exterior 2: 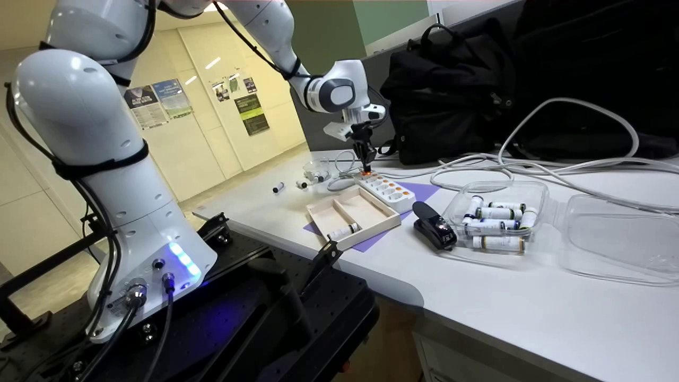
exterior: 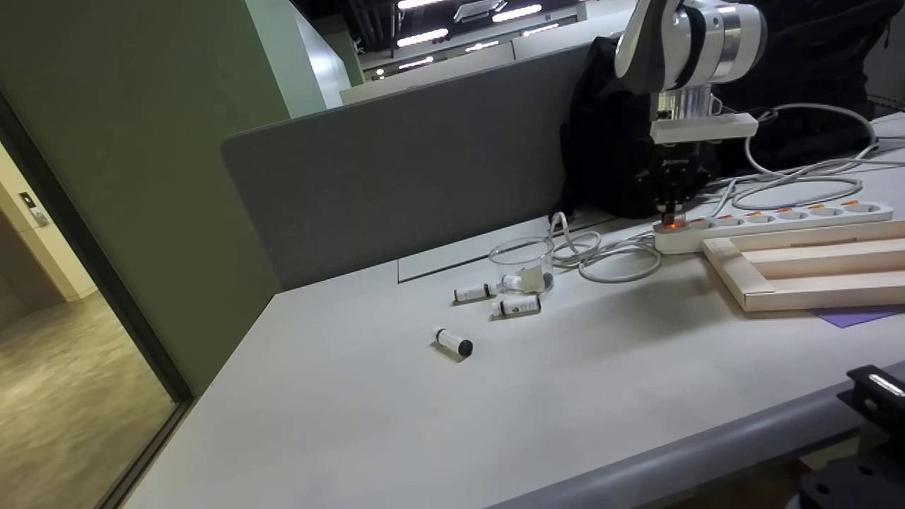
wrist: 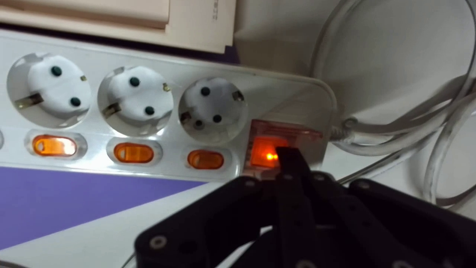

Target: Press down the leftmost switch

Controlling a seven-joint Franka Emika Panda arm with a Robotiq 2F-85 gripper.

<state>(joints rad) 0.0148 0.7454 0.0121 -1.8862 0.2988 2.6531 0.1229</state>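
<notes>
Switch (wrist: 261, 150), lit, mounted on strip (wrist: 290, 93) at the end met by the cable (wrist: 375, 137); gripper (wrist: 291, 156), fully closed, nothing held, its tip positioned at the switch; contact not discernible.

Ceiling lights (exterior: 423, 37) glared white; in the wrist view the switch (wrist: 264, 149) glowed orange-red and the dark gripper (wrist: 293, 158) seemed slightly blurred.

End effector (exterior: 672, 214) is held pointing down at the lit orange switch (exterior: 676, 224), at the end of the white power strip (exterior: 778, 225); contact cannot be told. Pale tray (exterior: 827, 295) is set alongside. Small vials (exterior: 451, 341) are scattered on the bench (exterior: 368, 424), near coiled white cable (exterior: 615, 281).
</notes>
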